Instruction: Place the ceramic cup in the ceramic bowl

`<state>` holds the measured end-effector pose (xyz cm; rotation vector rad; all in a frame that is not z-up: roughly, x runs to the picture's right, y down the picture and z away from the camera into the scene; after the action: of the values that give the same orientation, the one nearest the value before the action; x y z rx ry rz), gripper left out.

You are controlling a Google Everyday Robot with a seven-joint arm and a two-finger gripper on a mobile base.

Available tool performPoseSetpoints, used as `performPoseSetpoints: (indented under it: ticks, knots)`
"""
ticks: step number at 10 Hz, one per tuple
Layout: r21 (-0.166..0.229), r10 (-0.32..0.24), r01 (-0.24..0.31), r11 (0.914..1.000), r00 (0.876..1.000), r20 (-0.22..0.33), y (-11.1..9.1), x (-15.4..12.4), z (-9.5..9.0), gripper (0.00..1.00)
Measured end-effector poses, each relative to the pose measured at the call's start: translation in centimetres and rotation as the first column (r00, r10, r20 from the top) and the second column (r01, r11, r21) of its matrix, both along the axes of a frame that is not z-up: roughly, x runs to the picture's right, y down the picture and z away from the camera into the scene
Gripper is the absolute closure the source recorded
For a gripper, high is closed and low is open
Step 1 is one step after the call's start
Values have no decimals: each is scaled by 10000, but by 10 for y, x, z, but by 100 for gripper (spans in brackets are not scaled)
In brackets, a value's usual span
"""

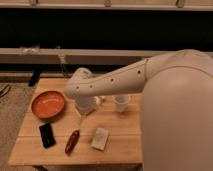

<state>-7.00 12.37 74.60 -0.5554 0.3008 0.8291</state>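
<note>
The ceramic cup (pixel 121 102), a small pale tumbler, stands upright on the wooden table (pixel 120 145), right of centre. The ceramic bowl (pixel 48 104), shallow and orange-red with a darker rim, sits at the table's left side and looks empty. My white arm reaches in from the right across the table's middle. Its gripper (pixel 82 118) hangs down over the table between the bowl and the cup, closer to the bowl, and is apart from the cup. The arm hides part of the table behind it.
A small dark-red elongated object (pixel 72 141) lies near the front, with a small white printed box (pixel 100 138) to its right. A flat black object (pixel 47 135) lies at the front left. A dark wall with a ledge runs behind the table.
</note>
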Motion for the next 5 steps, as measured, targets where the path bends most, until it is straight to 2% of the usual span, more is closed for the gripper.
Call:
performPoseSetpoints:
  ticks: [3,5]
  knots:
    - [204,62,-53,9998,9990,-452,-27,43,3,20]
    - [174,208,-196,9997,9974,-685,-32,62,7,20]
